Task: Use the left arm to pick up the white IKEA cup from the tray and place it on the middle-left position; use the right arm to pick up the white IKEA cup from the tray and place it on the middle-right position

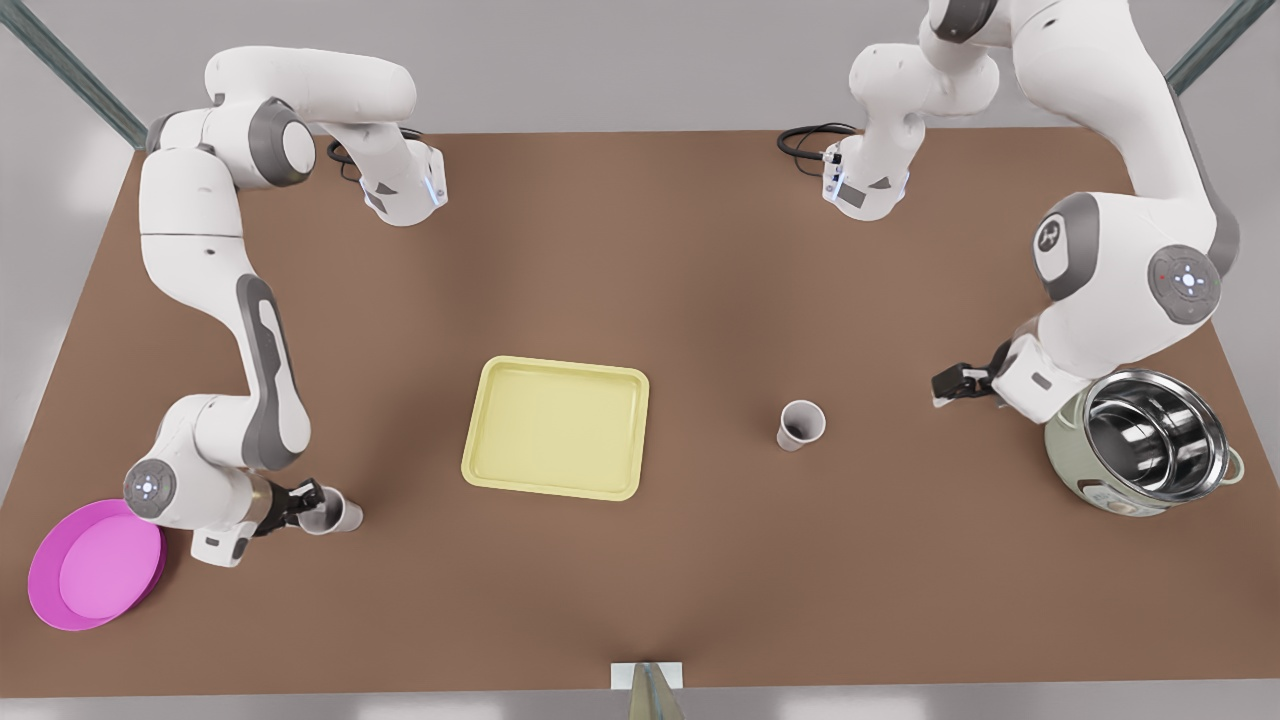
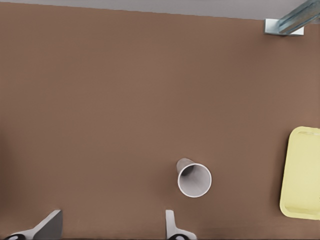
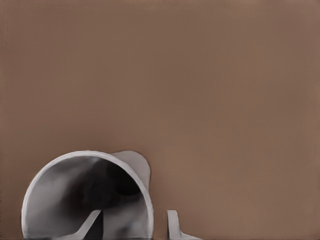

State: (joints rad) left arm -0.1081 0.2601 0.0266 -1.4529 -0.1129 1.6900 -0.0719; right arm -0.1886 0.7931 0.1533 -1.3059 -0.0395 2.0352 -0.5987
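White cup upright, mouth up, near spread left fingers, second cup upright, rim between right fingers

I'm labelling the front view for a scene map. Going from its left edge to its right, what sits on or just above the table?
pink dish → cup standing at the right tool → yellow tray → free-standing cup → left tool, open → steel pot

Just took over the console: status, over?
Left pincer open, clear of upright white tapered cup. Right pincer open at rim of second white cup. Both cups off pale yellow rectangular tray. Nothing in the way.
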